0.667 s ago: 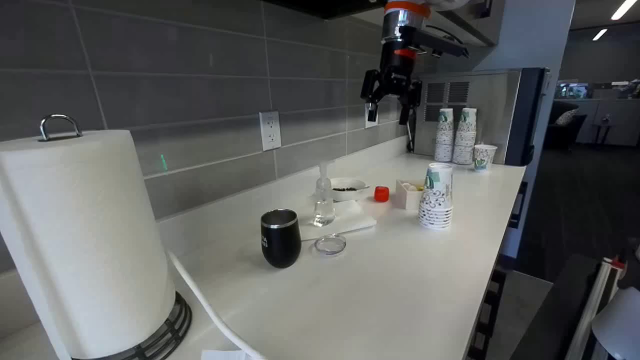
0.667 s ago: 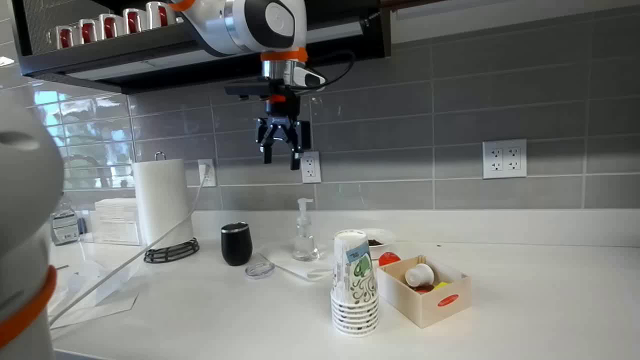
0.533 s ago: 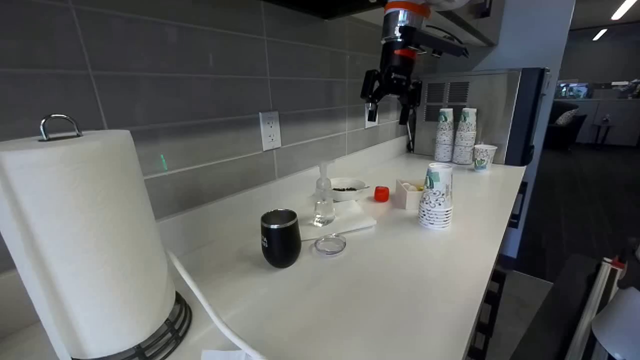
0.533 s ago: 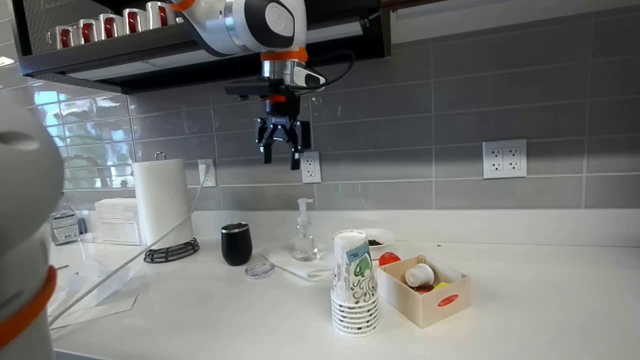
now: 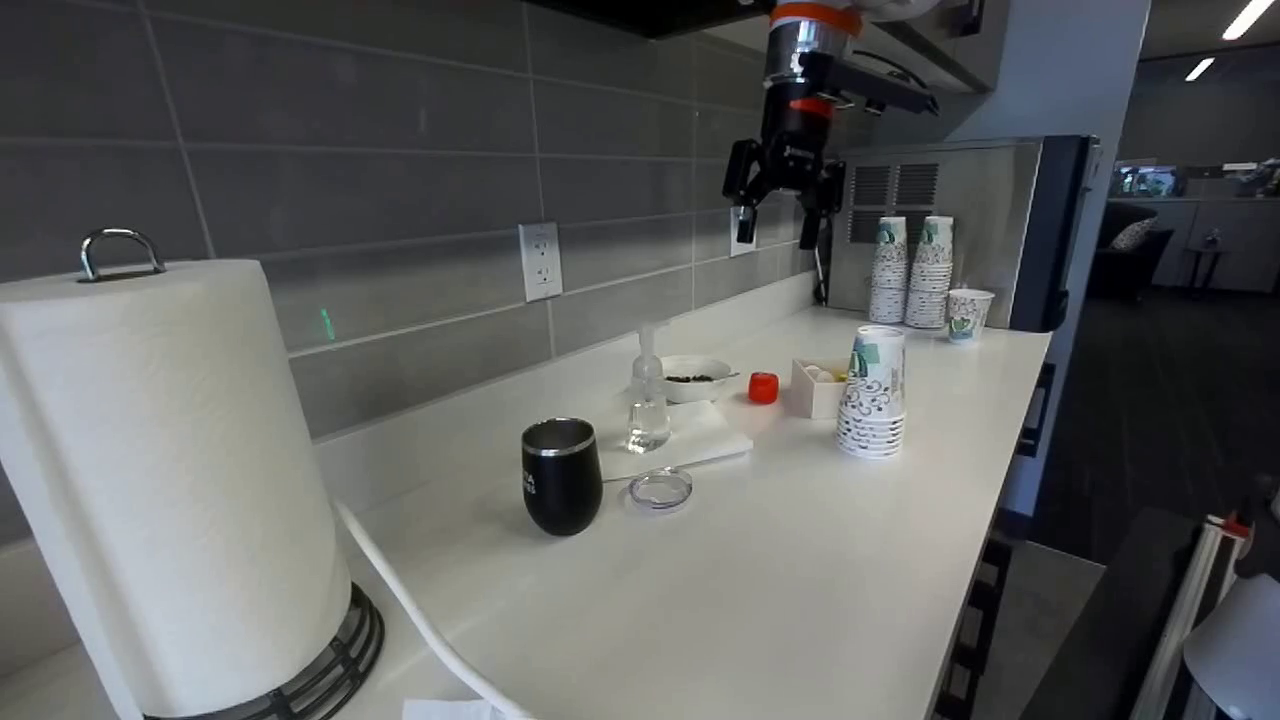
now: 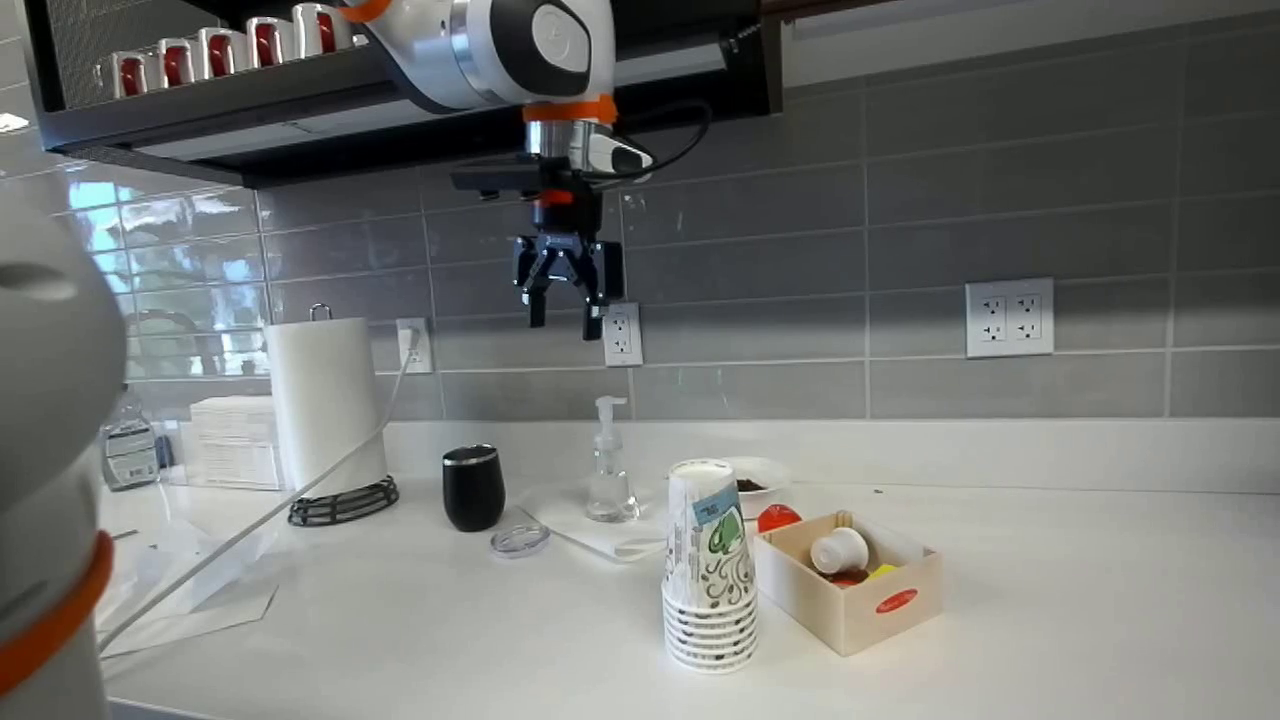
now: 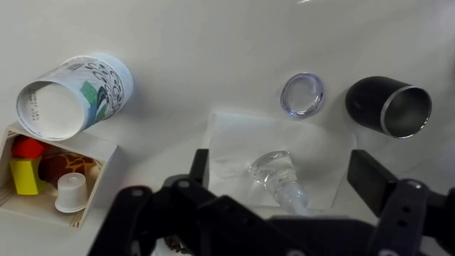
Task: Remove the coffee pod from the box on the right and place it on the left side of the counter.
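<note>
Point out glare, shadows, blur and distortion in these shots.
In an exterior view, bright reflections glare off the leftmost tiles; in an exterior view, the paper roll appears tilted, probably lens distortion; in the wrist view, soft shadows fall beside the cups and tumbler, the pump looks slightly blurry, and the end effector reads nearly black.

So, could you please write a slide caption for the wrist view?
Open black fingers frame a clear pump bottle; at frame left, a white coffee pod sits in a wooden box.

Below the white, orange-banded robot arm [image 6: 430,50] and its silver-collared wrist [image 6: 556,140], the black two-fingered gripper [image 6: 564,324] is hanging, pointing downward, while its flat rectangular fingertips [image 7: 368,177] are standing wide apart.
</note>
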Tool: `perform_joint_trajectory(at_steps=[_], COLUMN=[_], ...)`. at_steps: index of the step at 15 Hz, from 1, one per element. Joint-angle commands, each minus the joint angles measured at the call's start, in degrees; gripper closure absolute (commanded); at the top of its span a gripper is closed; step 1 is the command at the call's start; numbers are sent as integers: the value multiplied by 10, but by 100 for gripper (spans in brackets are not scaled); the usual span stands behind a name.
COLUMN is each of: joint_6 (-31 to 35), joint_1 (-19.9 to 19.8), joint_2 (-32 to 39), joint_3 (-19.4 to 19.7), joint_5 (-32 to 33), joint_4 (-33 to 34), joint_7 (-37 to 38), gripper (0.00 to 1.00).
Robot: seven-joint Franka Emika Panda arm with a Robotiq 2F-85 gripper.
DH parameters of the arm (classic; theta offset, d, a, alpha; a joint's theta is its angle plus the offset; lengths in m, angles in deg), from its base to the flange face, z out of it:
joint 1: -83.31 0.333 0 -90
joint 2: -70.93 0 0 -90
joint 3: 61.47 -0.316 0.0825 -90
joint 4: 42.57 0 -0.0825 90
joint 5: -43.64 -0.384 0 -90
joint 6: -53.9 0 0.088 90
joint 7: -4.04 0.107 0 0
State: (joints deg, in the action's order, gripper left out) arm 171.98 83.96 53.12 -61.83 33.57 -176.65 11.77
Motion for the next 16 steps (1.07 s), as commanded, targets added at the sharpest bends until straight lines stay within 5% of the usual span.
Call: perform_joint_trajectory(at_steps=[1, 9, 16], joint_6=[-8, -14, 123], joint_1=[-23, -105, -132], joint_2=[-7, 16, 94], joint_3=[10, 68, 139], joint_5=[31, 149, 125], joint_4=[2, 31, 8], joint_7=[3, -6, -87], gripper=[0, 0, 0])
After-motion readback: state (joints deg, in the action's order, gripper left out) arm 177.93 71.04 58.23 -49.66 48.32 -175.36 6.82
